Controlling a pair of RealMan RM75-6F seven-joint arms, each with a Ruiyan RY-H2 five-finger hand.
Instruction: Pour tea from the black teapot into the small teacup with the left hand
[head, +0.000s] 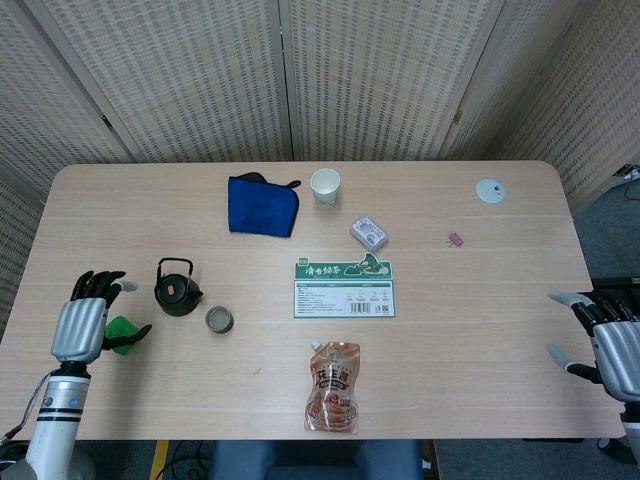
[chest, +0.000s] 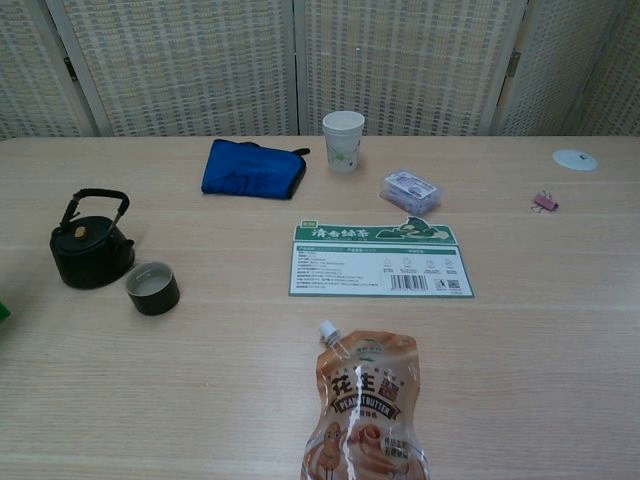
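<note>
Viewing both cameras, I see the teapot (chest: 90, 250) upright on the table (head: 470, 320), handle raised, with the teacup (chest: 153, 288) just beside its spout side. My left hand (head: 82, 325) sits near the table's left edge, fingers spread, holding nothing, apart from the teapot. My right hand (head: 610, 345) rests at the right edge, fingers apart and empty.

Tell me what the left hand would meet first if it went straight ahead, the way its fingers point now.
Probably nothing: the left hand points toward the far table edge, and the black teapot sits off to its right.
</note>
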